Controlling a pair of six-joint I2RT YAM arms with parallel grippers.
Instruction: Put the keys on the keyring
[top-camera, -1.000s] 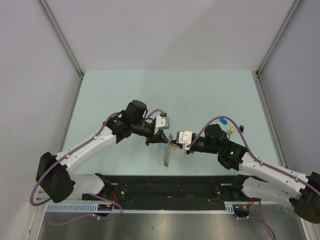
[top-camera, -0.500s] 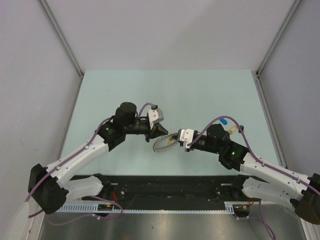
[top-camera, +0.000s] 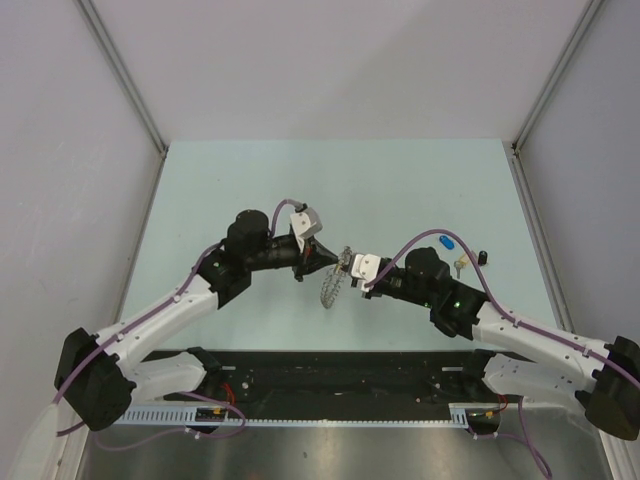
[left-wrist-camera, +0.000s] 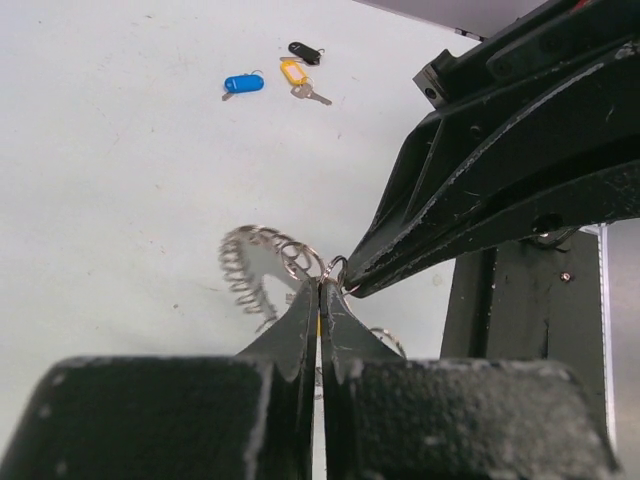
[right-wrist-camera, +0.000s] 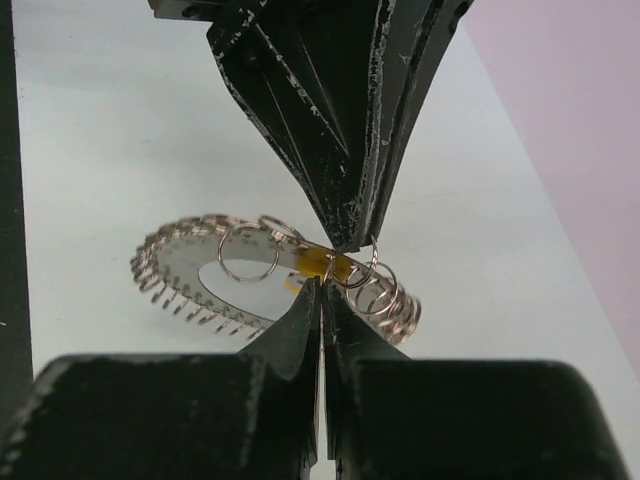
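Keyring (right-wrist-camera: 180, 262) raised above the table (top-camera: 250, 180) centre, its coiled rim pinched by the pressed-together left gripper (left-wrist-camera: 320, 285), the right gripper (right-wrist-camera: 322, 286) nipping a small wire ring at that rim; slight misalignment between the tip-to-tip arms could wrench either hold loose.

Overhead from behind, opposed close wrist views, sharing keyring (left-wrist-camera: 240, 272)

No legible text, label, brand, number or sign in any view. Coloured heads of keys (left-wrist-camera: 292, 72) too small to read. Keyring (left-wrist-camera: 238, 268) metal with a yellow patch, no other marking discernible.
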